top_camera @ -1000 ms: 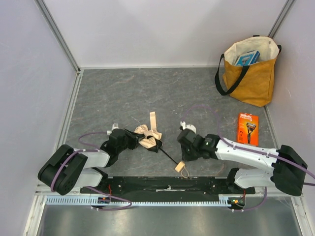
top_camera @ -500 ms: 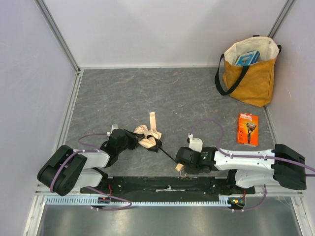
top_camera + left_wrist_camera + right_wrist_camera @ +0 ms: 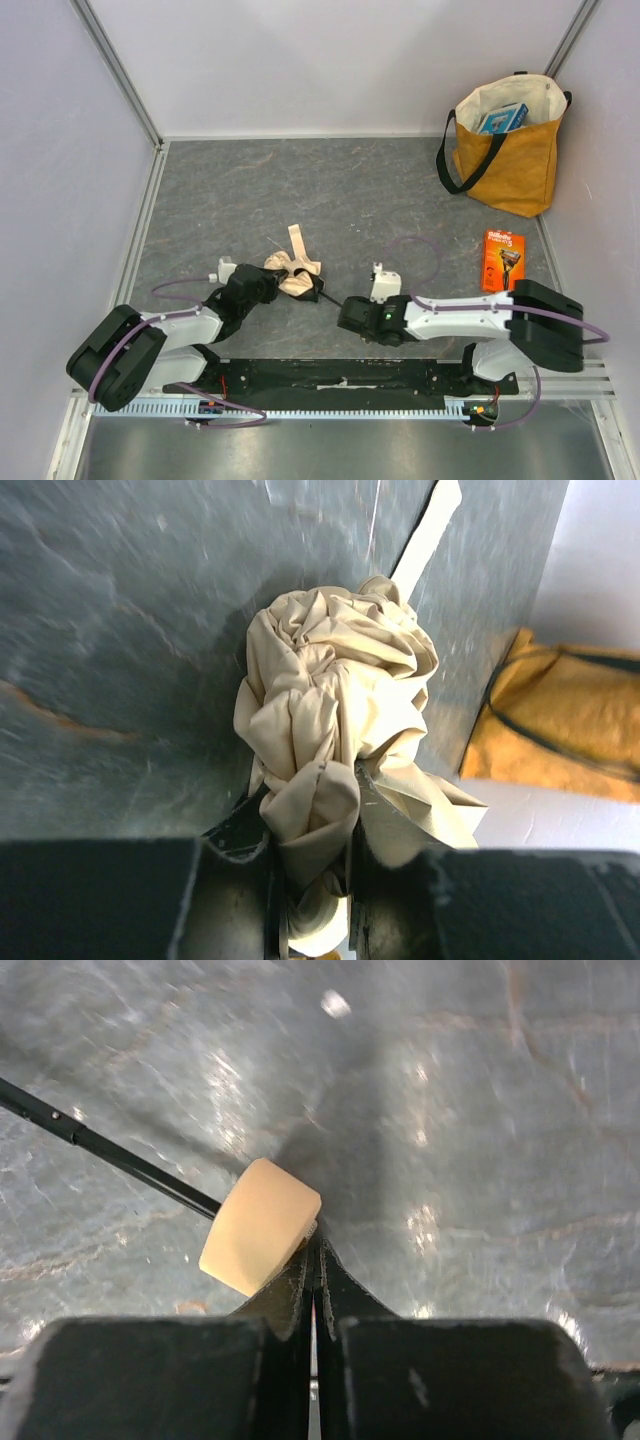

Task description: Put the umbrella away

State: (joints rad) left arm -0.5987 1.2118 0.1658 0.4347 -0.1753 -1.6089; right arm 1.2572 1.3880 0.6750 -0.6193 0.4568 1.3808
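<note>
We locate the umbrella (image 3: 295, 278) lower centre on the surface (image 3: 350, 190), well apart from the tote bag (image 3: 505, 150). The left pincer (image 3: 315, 880) grips its fabric; the right pincer (image 3: 312, 1250) is closed at the knob (image 3: 260, 1240). We judge stowing not yet done.

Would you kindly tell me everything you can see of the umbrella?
The umbrella lies on the grey table, its pale cream fabric crumpled into a loose bunch with a flat strap sticking out. A thin black shaft runs from it to a small light wooden knob. The left gripper is shut on the fabric; the right gripper, shut, touches the knob's end.
</note>
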